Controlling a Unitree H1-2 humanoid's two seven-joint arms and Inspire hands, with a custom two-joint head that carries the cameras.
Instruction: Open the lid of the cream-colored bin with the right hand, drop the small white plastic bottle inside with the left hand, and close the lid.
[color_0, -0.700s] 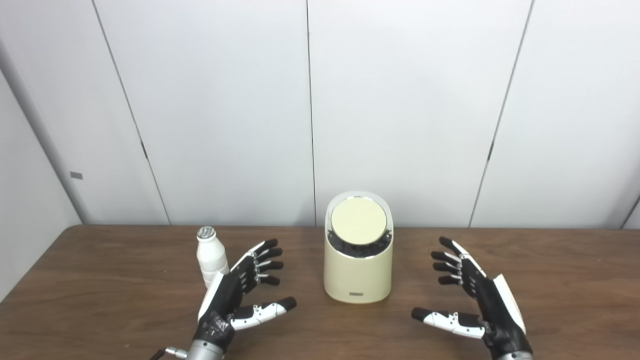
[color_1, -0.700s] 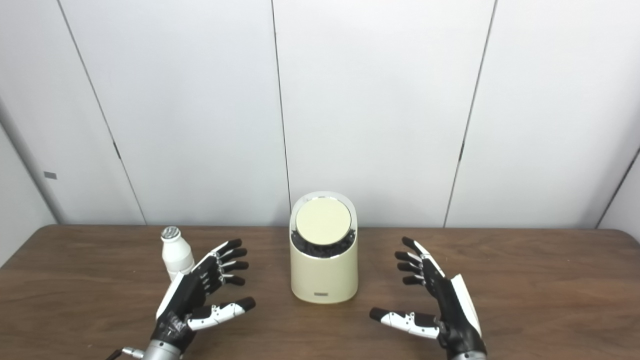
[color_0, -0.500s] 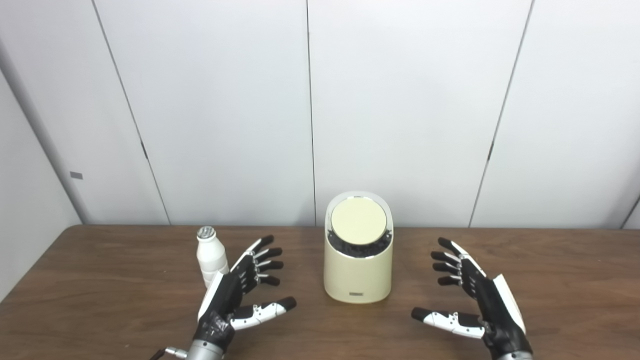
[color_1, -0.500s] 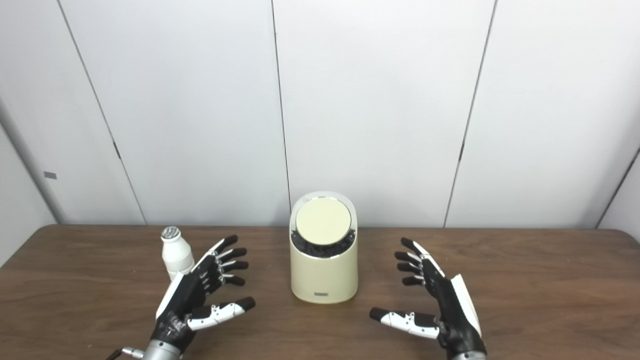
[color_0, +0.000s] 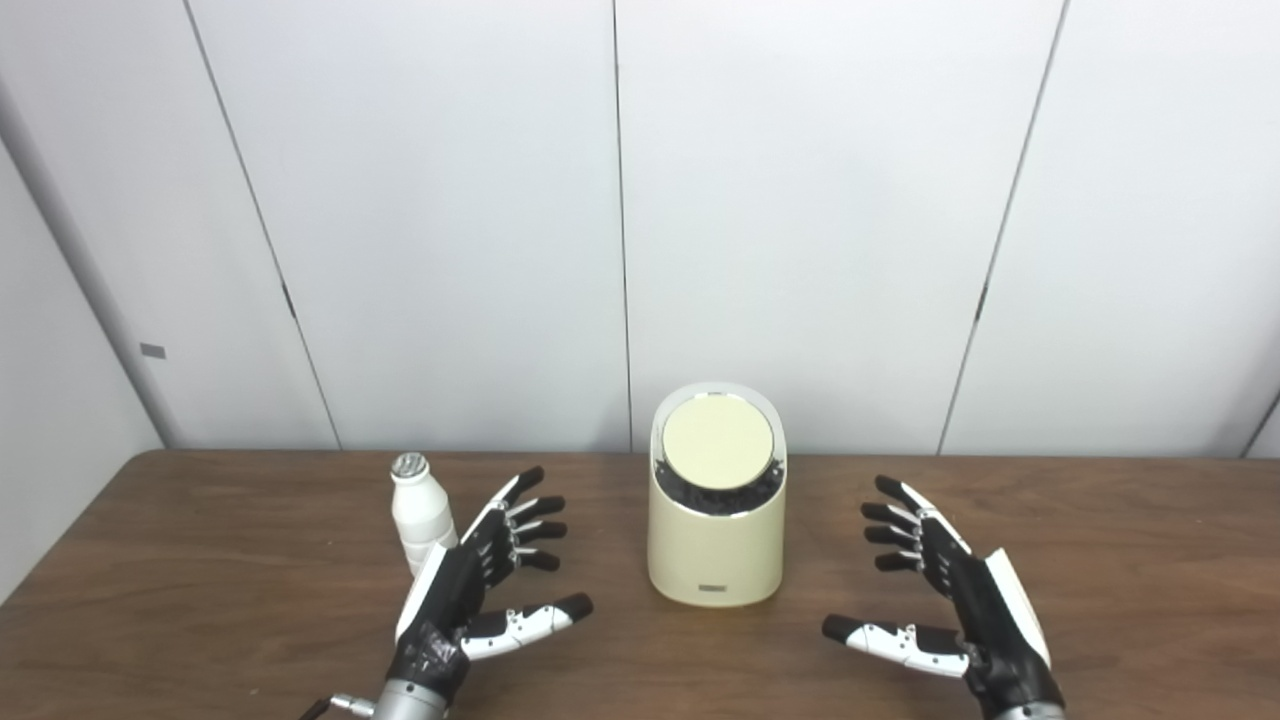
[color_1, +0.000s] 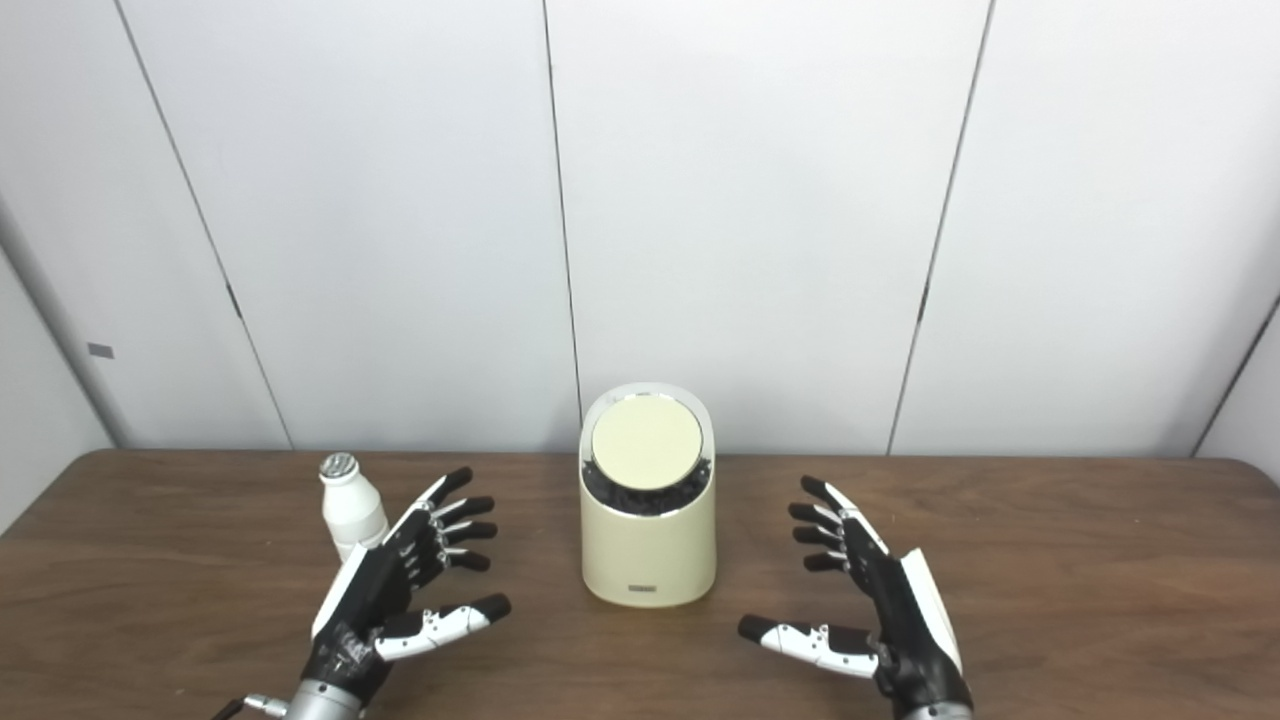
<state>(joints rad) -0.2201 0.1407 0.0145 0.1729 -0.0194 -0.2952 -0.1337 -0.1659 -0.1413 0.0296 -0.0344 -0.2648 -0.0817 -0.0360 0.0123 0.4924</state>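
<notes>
The cream-colored bin (color_0: 716, 540) stands mid-table, its round lid (color_0: 717, 442) shut and tilted toward me. A small white plastic bottle (color_0: 418, 510) with a silver cap stands upright to the bin's left. My left hand (color_0: 478, 580) hovers open just right of the bottle, its back nearly touching the bottle's lower part, which it hides. My right hand (color_0: 950, 595) is open to the right of the bin, palm facing it, holding nothing.
The brown wooden table (color_0: 200, 570) runs back to a white panelled wall (color_0: 800, 200). Its left edge slants in at the picture's left.
The bottle has shifted very slightly to the left. The left hand has opened a little. The right hand and the bin are as before.
</notes>
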